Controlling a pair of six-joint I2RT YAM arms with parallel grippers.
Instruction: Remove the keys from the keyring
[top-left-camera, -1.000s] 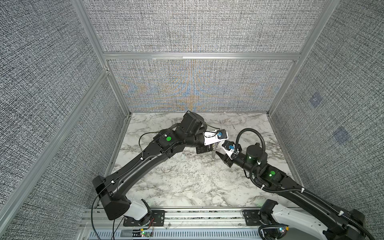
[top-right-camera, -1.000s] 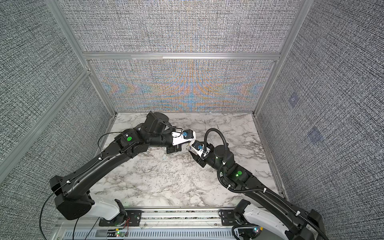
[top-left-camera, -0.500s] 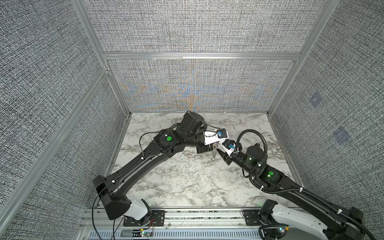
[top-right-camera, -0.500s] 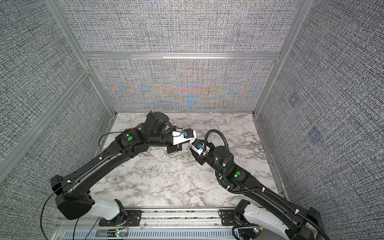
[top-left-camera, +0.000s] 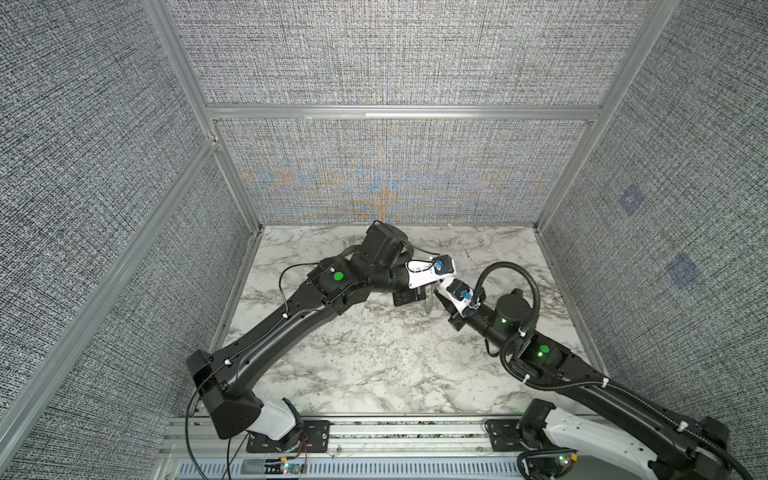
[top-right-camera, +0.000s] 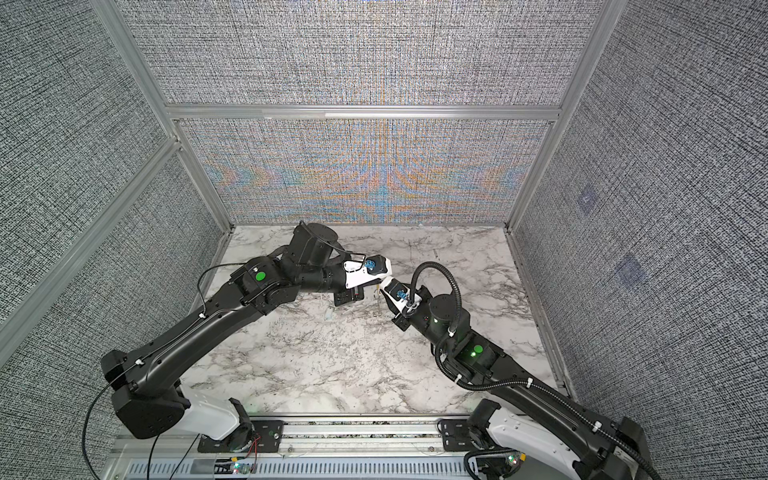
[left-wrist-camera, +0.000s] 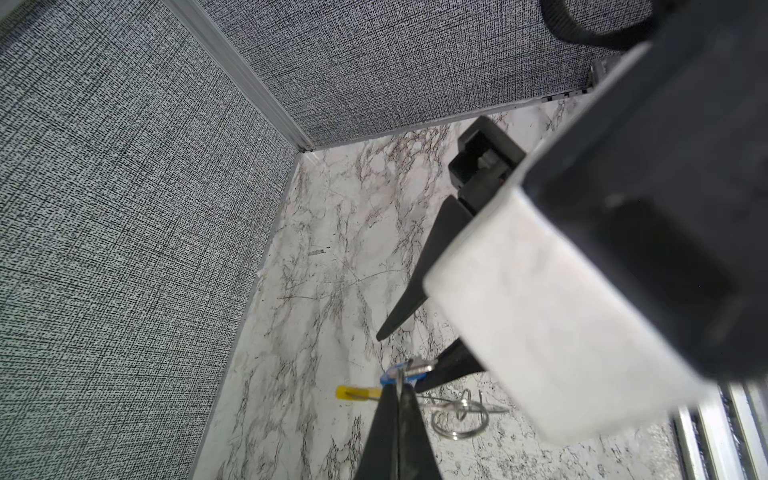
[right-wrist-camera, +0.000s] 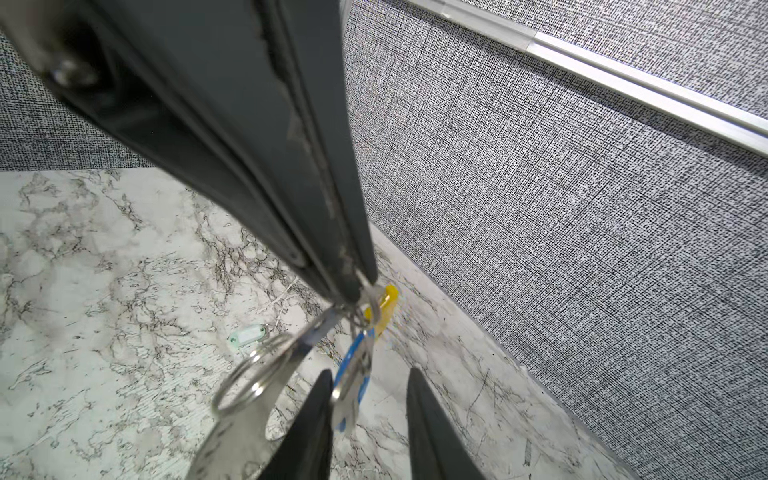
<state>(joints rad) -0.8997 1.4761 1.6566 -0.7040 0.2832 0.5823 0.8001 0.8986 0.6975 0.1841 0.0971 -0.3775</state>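
Note:
My left gripper (left-wrist-camera: 398, 384) is shut on the thin grey wire of the keyring, held above the marble table near the back middle. The keyring's yellow sleeve (left-wrist-camera: 357, 392) (right-wrist-camera: 384, 307) sticks out beside the tips. The key with the blue head (right-wrist-camera: 353, 370) (left-wrist-camera: 392, 376) hangs just below them. My right gripper (right-wrist-camera: 370, 374) stands open around it, one finger (right-wrist-camera: 322, 411) touching it and the other apart. A steel split ring (right-wrist-camera: 253, 374) and a blurred silvery piece hang alongside. In both top views the left gripper (top-left-camera: 430, 290) and right gripper (top-right-camera: 380, 291) meet tip to tip.
A small pale tag-shaped piece (right-wrist-camera: 248, 334) (top-left-camera: 366, 312) lies flat on the marble table (top-left-camera: 374, 365), left of the grippers. Grey fabric walls (top-left-camera: 395, 187) close in the back and both sides. An aluminium rail (top-left-camera: 374, 432) runs along the front edge.
The right gripper has moved in toward the left gripper's tips, and its fingers have narrowed around the blue key. The left arm and the keyring have stayed put.

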